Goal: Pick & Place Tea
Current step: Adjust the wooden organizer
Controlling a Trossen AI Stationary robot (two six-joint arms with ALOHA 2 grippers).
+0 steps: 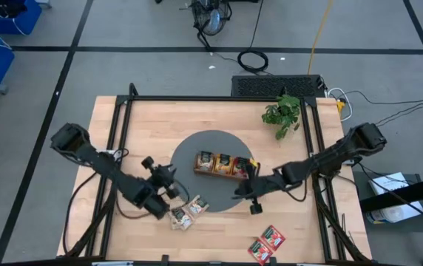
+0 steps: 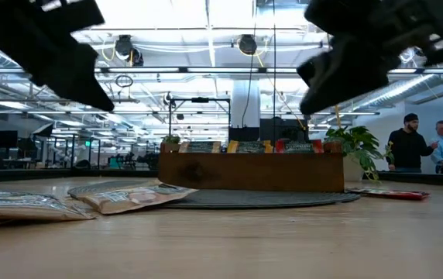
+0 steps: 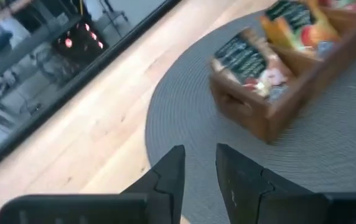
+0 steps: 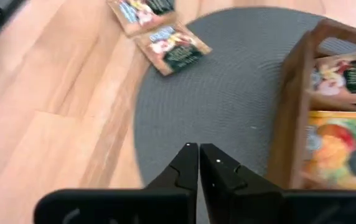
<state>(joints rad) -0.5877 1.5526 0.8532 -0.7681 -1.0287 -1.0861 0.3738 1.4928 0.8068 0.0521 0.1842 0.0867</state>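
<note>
high view: i see the wooden tray (image 1: 225, 164) on the grey round mat (image 1: 213, 171), mid desk (image 1: 145, 125), with sachets standing in its compartments. two beige tea sachets (image 1: 185, 214) lie at the mat's near-left edge, two red sachets (image 1: 266, 244) near the desk's front right. left claw (image 1: 168, 193) hovers just beside the beige pair; right claw (image 1: 254, 198) sits off the tray's right end. a plant (image 1: 283, 112) stands at the back.

low view: beige sachets (image 2: 66, 201) lie flat on the left, tray (image 2: 251, 170) behind on the mat.

left wrist view: left claw (image 3: 200, 174) part open, empty, over the mat.

right wrist view: right claw (image 4: 198, 167) closed, empty, beside the tray (image 4: 290, 112).
</note>
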